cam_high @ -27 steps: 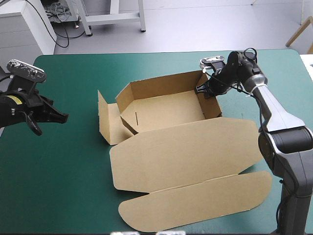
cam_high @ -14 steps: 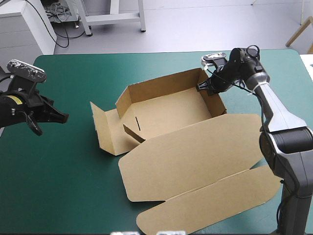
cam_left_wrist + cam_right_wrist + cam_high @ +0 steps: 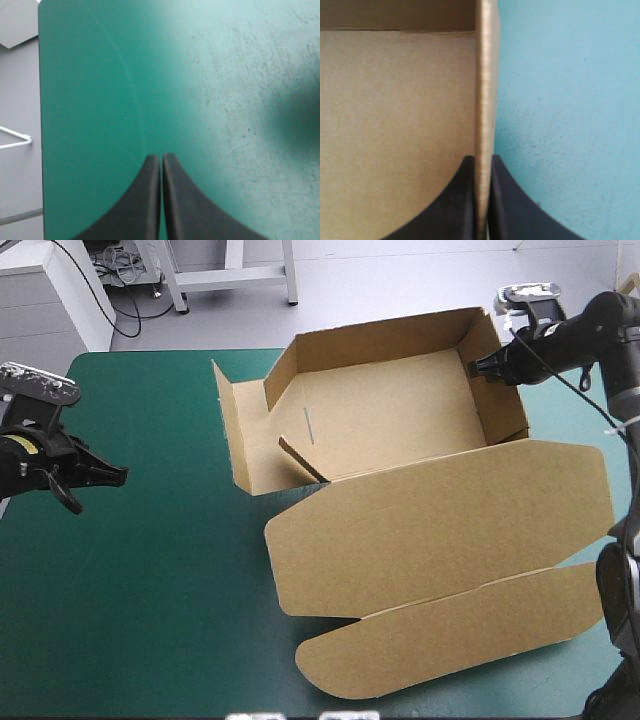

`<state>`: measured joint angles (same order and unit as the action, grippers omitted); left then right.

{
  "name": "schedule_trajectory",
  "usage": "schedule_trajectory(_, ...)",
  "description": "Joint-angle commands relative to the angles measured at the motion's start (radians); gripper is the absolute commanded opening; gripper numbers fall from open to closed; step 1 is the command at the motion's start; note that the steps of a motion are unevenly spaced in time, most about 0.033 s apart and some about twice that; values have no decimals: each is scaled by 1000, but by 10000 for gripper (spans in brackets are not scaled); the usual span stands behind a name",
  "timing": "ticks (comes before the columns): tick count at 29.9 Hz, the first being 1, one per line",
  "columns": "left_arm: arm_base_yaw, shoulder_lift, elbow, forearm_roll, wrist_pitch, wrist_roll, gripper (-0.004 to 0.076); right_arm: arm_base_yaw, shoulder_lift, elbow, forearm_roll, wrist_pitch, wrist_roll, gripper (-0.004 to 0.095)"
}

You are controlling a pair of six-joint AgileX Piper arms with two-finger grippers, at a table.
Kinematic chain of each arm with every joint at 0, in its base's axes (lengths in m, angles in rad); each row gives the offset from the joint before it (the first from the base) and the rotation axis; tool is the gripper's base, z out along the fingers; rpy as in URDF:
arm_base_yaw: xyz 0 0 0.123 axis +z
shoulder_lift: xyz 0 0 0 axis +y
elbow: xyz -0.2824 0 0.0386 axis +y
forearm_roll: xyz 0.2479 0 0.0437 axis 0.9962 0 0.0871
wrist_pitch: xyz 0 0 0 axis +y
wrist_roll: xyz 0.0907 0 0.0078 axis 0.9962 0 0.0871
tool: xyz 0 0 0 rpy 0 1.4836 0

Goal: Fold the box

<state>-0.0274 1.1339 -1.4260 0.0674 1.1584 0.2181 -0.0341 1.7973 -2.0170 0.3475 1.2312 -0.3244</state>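
The brown box (image 3: 390, 430) is an open tray, lifted and tilted, with its far wall and right wall raised. Its lid (image 3: 440, 530) and a long front flap (image 3: 450, 640) lie spread toward the table's front. An untucked left flap (image 3: 240, 440) stands beside the tray. My right gripper (image 3: 492, 367) is shut on the box's right wall, whose edge (image 3: 484, 100) runs up between the black fingers (image 3: 465, 200). My left gripper (image 3: 90, 477) hangs over the teal-green cover near the table's left edge, far from the box; its fingers (image 3: 150, 200) meet, shut on nothing.
Bare teal-green cover (image 3: 150, 590) spreads left and front-left of the box. The table's left edge (image 3: 40, 125) shows just beyond my left gripper, with grey floor past it. The lid and flap reach close to the table's front right corner.
My right gripper has pulled the box to the right and raised it, moving toward the far right corner. The tray now tilts up. The left arm has barely moved.
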Motion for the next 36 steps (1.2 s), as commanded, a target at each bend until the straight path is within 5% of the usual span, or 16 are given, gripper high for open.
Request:
schedule_trajectory(1,0,-20,-22,38,-43,-17,-4,-35,-128,-36,66,-27,-34,-20)
schedule_trajectory(9,0,6,-19,128,1,-64,6,-96,-239,-36,112,-27,-61,-20)
schedule_trajectory(15,111,56,47,-99,-58,3,15,-129,-282,-33,132,-25,-70,-20)
schedule_trajectory(23,361,96,332,-693,-171,488,13,-129,-314,86,235,-25,-108,-20)
schedule_trajectory(27,376,120,477,-913,-299,565,13,-127,-316,128,282,-27,-126,-20)
schedule_trajectory(36,376,186,650,-1371,-243,934,17,-127,-319,135,300,-27,-126,-20)
